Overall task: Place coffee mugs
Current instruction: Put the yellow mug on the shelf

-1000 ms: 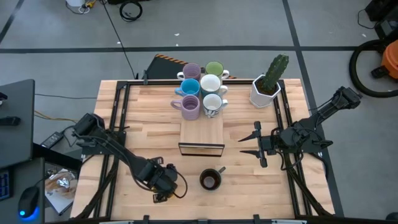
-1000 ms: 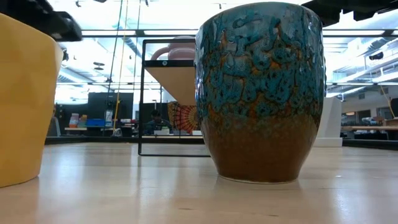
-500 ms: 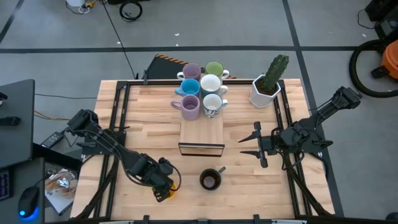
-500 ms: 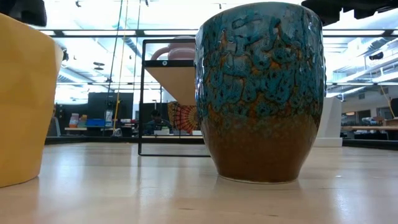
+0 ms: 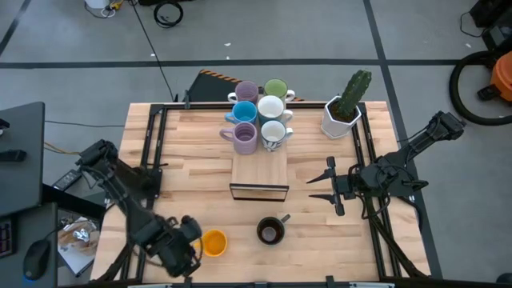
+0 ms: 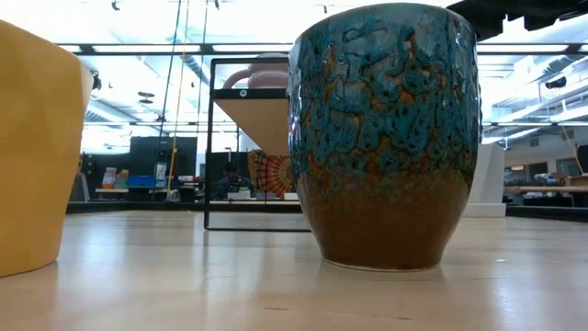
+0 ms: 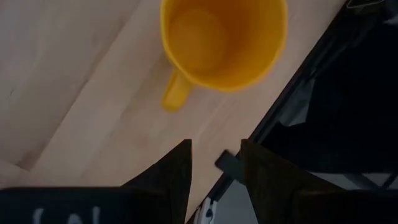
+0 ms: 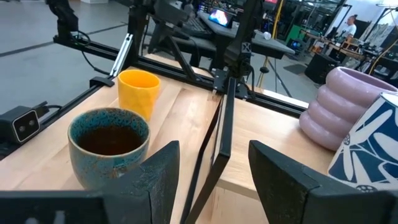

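An orange mug (image 5: 214, 242) stands upright on its base near the table's front left, its handle (image 7: 176, 93) sticking out sideways. My left gripper (image 7: 214, 146) hovers beside it toward the near left corner (image 5: 189, 250), open and with nothing between its fingers. A dark teal-and-brown mug (image 5: 270, 231) stands to the orange mug's right. Several mugs, lilac (image 5: 245, 138), blue, white and green, crowd the top of a wooden stand (image 5: 259, 172) at the far middle. My right gripper (image 5: 318, 184) waits open right of the stand, pointing level toward the table's left (image 8: 214, 149).
A white faceted pot with a green cactus (image 5: 344, 112) stands at the far right. Black frame rails (image 5: 148, 160) run along the table's left and right sides. Bare wood lies in front of the stand and between the two front mugs.
My left gripper has drawn away from the orange mug, upward and toward the table's near left corner, rolling as it went. The mug, covered by the gripper a second ago, now shows whole and stands where it was. The right arm has kept still.
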You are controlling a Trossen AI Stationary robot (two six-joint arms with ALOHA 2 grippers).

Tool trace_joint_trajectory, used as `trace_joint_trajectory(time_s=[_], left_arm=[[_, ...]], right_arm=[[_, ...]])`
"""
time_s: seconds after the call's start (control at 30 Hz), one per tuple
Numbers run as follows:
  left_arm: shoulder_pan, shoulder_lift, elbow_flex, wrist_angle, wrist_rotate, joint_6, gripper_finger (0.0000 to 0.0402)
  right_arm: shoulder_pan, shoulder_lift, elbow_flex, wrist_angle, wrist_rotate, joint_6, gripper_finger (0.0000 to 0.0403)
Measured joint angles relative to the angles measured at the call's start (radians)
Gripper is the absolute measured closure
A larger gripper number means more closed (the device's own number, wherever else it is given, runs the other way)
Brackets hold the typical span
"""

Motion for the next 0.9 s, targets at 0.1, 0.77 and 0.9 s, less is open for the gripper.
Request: trace_joint_trajectory(time_s=[0.1,0.77,0.9], left_arm=[[-0.047,-0.001,0.0,-0.001,-0.057,-0.062,0.026],[-0.09,0.211,0.192,-0.097,-0.085,0.052,0.026],[-0.107,0.259,0.165,-0.13,-0.082,0.115,0.026]], right_arm=[[0.0,0.0,0.0,0.005,0.0,0.003,0.0205],[0.0,0.0,0.0,-0.003,-0.018,0.056,0.0205],[0.0,0.0,0.0,-0.003,-0.027,0.057,0.0205]])
